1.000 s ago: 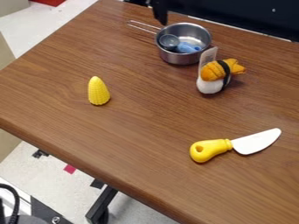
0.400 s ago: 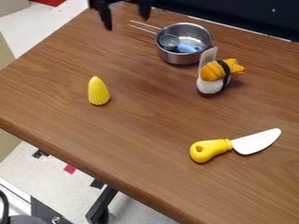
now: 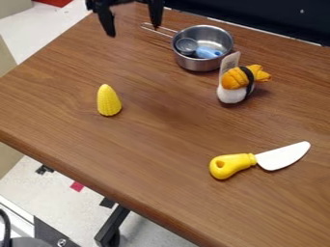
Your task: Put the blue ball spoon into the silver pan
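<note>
Camera view: the blue ball spoon [image 3: 207, 53] lies inside the silver pan [image 3: 192, 63], its round grey bowl toward the pan's wire handle [image 3: 166, 33] and its blue grip toward the sushi toy [image 3: 234, 86]. The black gripper [image 3: 134, 31] is at the top edge, its two fingers spread wide with nothing between them. So the placing looks done, and what risk remains comes mostly from the arm itself.

One fingertip appears in line with the end of the wire handle; whether they touch I cannot tell. If the arm swung sideways or dropped there, it could catch the wire and drag or turn the pan – a light-looking thing, likely to tip if levered by its handle. A tipped pan could let the spoon slide out. Closing the fingers low at that spot might pinch the wire, and lifting would then carry pan and spoon together. A shove toward the sushi toy, just beside the pan, could topple it. The yellow corn [image 3: 108, 100] and toy knife [image 3: 233, 165] lie well apart, at little risk.
</note>
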{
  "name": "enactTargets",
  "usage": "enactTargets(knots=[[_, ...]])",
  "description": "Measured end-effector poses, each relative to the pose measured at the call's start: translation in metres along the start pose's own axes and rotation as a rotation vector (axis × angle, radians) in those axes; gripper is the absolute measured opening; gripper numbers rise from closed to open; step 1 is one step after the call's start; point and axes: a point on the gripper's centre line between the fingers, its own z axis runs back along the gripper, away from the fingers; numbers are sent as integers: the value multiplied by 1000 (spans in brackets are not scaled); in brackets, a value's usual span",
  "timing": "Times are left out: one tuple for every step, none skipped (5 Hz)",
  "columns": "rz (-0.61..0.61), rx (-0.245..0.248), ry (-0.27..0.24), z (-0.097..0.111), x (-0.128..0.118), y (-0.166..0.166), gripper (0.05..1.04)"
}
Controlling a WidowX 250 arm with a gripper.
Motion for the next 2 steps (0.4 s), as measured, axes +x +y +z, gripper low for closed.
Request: enactTargets(knots=[[-73,1,16,-2,-27,-23,999],[-124,30,17,-12,-57,-45,999]])
